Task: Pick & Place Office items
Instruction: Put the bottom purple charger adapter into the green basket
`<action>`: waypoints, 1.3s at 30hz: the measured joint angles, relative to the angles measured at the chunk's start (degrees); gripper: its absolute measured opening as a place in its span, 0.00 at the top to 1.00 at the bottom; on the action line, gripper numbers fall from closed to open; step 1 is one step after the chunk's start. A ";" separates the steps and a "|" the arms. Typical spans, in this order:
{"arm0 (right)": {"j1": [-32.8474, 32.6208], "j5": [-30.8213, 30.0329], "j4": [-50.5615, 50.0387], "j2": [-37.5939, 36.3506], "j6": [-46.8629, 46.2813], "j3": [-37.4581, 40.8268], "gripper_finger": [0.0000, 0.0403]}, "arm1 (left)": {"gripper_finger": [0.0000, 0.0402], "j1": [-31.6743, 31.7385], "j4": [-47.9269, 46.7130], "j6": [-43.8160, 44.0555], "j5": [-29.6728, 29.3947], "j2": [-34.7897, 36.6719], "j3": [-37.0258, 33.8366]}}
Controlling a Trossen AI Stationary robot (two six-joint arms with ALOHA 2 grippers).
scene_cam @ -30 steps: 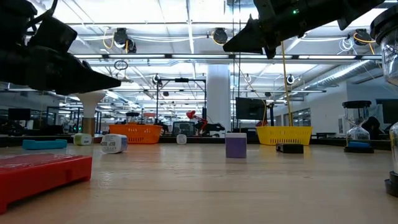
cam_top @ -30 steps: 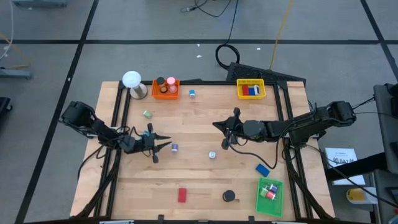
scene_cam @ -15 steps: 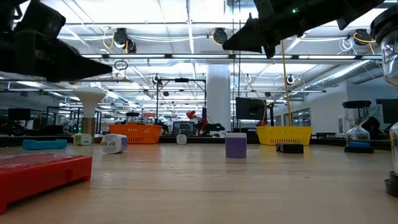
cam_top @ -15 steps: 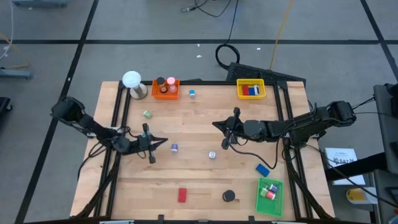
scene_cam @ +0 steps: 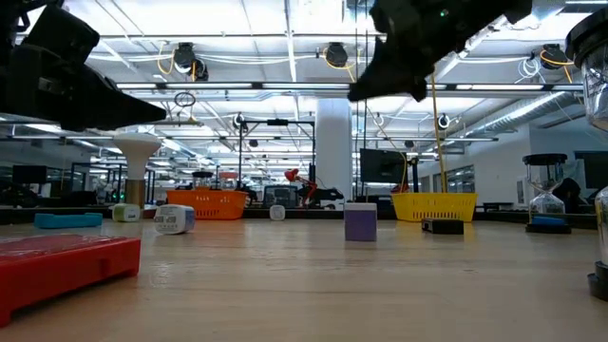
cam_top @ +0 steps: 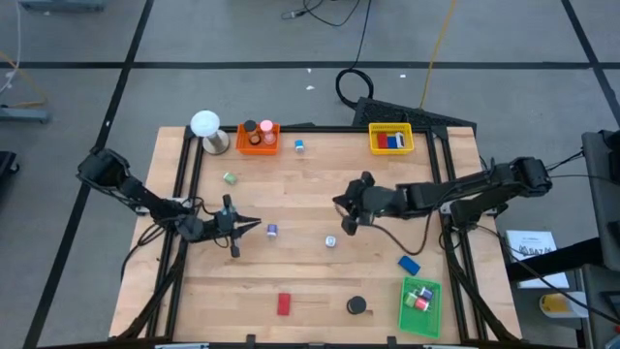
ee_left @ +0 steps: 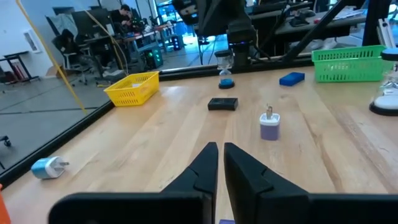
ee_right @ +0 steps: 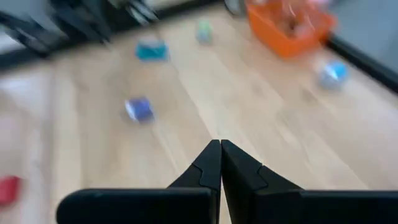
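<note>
Dark jaws pinched shut and empty tip the left gripper (cam_top: 254, 226), which hovers just beside a small purple piece (cam_top: 272, 231) on the wooden worktop (cam_top: 310, 281). The right gripper (cam_top: 339, 202), jaws also clenched on nothing, hangs mid-worktop near a white plug adapter (cam_top: 330, 240). A red block (cam_top: 284, 304), black disc (cam_top: 357, 306) and blue block (cam_top: 409, 264) lie loose. Closed jaws descending could knock the purple piece away.

Overhead, table-level and 2 wrist cameras share the table (cam_top: 310, 271).
</note>
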State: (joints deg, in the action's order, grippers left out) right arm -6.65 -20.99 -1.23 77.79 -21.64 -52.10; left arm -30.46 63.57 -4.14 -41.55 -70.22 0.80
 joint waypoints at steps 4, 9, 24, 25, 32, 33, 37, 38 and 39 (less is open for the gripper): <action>-1.06 -0.09 -10.05 2.98 -5.03 -3.14 0.98 | 0.93 0.02 0.00 -0.02 0.01 0.00 0.00; -3.16 5.76 -10.57 6.32 -6.66 -3.65 0.87 | 0.95 0.02 0.11 -0.04 0.03 0.00 0.02; -12.56 -1.48 -6.56 16.48 -8.14 -3.65 0.38 | 0.94 0.04 0.09 -0.07 0.07 0.00 0.04; -12.62 -1.45 -5.10 17.57 -8.16 -3.65 0.36 | 0.94 0.04 0.09 -0.07 0.07 0.00 0.04; -12.59 -1.44 -4.16 21.53 -7.76 -3.62 0.27 | 0.92 0.04 0.09 -0.07 0.07 0.00 0.04; -12.57 -1.44 -3.96 21.39 -7.63 -3.60 0.26 | 0.92 0.04 0.09 -0.07 0.07 0.00 0.04; -11.76 -1.36 -1.71 21.24 -7.33 -3.65 0.25 | 0.92 0.04 0.09 -0.07 0.07 0.00 0.04; -11.53 -1.31 -1.70 21.40 -7.22 -3.65 0.25 | 0.92 0.04 0.09 -0.07 0.07 0.00 0.04; -11.25 -1.29 -1.50 21.74 -7.08 -3.65 0.26 | 0.92 0.04 0.09 -0.07 0.07 0.00 0.04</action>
State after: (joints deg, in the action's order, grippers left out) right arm -17.90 -22.28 -2.73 99.53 -28.72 -55.75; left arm -30.41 63.66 -4.21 -41.47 -70.22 0.84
